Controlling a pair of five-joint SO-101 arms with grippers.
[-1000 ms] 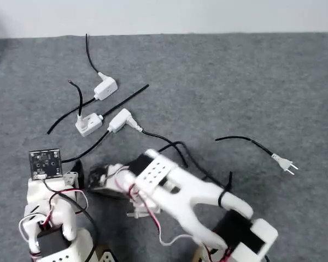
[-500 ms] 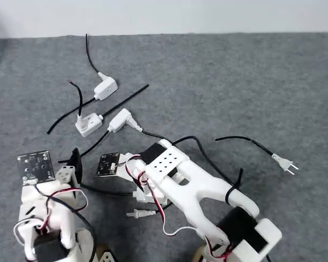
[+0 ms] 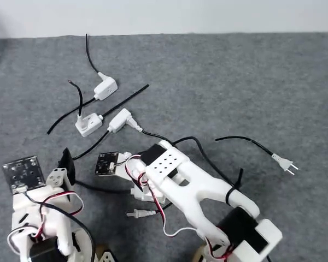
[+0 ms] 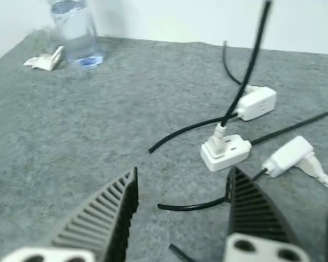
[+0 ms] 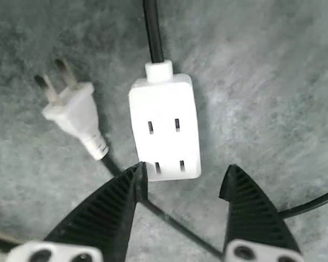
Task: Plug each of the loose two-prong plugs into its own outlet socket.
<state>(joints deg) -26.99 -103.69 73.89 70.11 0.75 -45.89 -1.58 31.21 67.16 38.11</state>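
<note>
My right gripper (image 5: 186,172) hangs open just above a white two-socket outlet block (image 5: 164,129), its fingertips either side of the block's near end. A loose white two-prong plug (image 5: 72,112) lies beside that block, apart from it; in the high view this plug (image 3: 143,214) pokes out under the right arm (image 3: 177,177). Another loose plug (image 3: 285,163) on a black cord lies far right. My left gripper (image 4: 182,177) is open and holds nothing. Ahead of it are an outlet block with a plug in it (image 4: 227,152), a second block (image 4: 257,102) and a third white piece (image 4: 290,155).
Black cords cross the grey mat around the three white pieces at the back left (image 3: 89,124). A water bottle (image 4: 76,33) and a scrap of paper (image 4: 42,60) sit at the mat's far corner. The left arm (image 3: 41,210) stands at the front left.
The left arm has risen a little. The right arm has shifted a little.
</note>
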